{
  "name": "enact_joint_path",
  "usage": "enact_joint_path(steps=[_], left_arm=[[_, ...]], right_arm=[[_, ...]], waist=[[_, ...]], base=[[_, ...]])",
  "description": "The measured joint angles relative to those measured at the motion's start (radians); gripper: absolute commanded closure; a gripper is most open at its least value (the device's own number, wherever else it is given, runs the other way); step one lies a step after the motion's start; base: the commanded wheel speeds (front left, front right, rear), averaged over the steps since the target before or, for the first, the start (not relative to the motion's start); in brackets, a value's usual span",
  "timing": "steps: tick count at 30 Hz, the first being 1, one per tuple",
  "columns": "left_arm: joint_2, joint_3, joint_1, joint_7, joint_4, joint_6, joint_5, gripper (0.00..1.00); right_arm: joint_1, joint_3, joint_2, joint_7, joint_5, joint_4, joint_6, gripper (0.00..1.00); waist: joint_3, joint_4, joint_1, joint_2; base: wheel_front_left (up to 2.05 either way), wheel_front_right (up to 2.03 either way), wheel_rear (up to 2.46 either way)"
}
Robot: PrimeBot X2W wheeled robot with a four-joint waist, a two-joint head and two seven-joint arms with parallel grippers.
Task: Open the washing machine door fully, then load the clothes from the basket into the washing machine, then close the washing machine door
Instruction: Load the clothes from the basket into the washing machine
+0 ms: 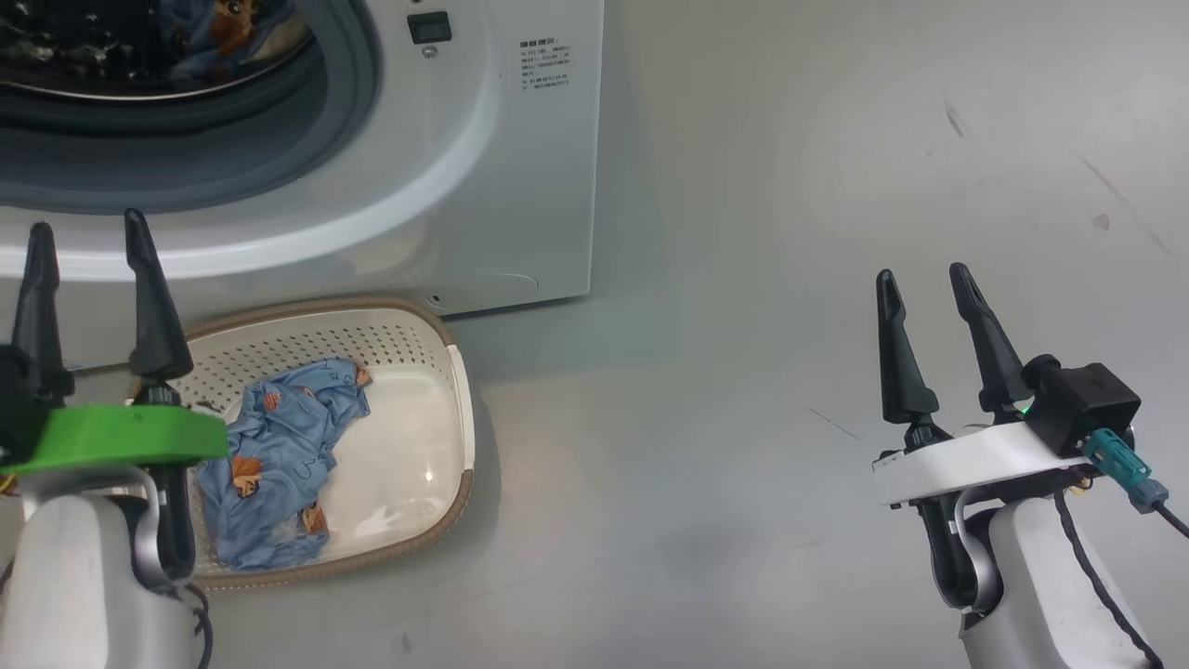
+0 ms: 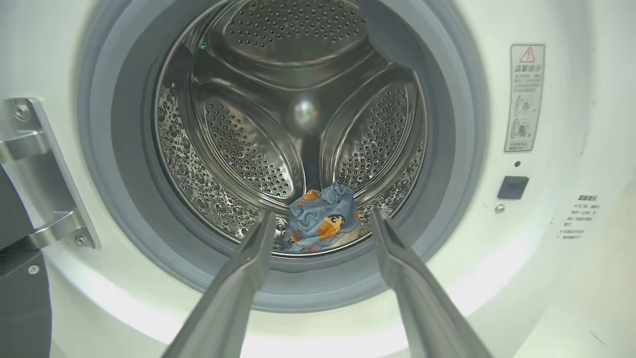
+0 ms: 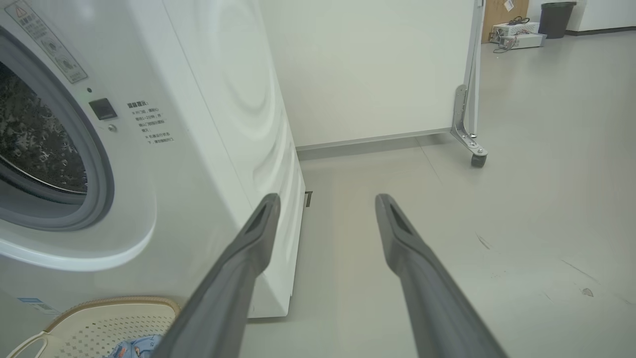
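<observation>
The white washing machine [image 1: 520, 186] stands at the upper left, its opening uncovered. A blue printed garment [image 2: 323, 223] lies at the front of the steel drum [image 2: 298, 114]. On the floor before the machine sits the cream basket [image 1: 418, 353] with more blue clothes [image 1: 279, 455] inside. My left gripper [image 1: 88, 237] hangs open and empty above the basket's left end, pointing at the drum mouth. My right gripper [image 1: 920, 279] is open and empty over bare floor to the right. Only the edge of the open door is in view; its metal hinge [image 2: 39, 169] shows on the left.
Grey floor [image 1: 790, 279] stretches to the right of the machine. In the right wrist view a white panel on a castor [image 3: 478, 159] stands behind, with a dark bin [image 3: 555, 17] and boxes far back.
</observation>
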State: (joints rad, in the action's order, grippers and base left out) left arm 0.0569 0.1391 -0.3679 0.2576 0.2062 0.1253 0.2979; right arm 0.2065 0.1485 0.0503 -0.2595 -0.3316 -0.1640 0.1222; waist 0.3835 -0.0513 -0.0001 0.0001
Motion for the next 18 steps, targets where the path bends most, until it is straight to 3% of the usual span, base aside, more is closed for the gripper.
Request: enact_joint_path(steps=[18], left_arm=[[-0.019, -0.008, 0.309, 0.000, -0.066, 0.000, -0.043, 0.00]], right_arm=[[-0.102, -0.031, -0.003, 0.000, 0.052, 0.007, 0.000, 0.00]], waist=[[-0.209, 0.019, 0.0000, 0.0000]], base=[[0.00, 0.00, 0.00]])
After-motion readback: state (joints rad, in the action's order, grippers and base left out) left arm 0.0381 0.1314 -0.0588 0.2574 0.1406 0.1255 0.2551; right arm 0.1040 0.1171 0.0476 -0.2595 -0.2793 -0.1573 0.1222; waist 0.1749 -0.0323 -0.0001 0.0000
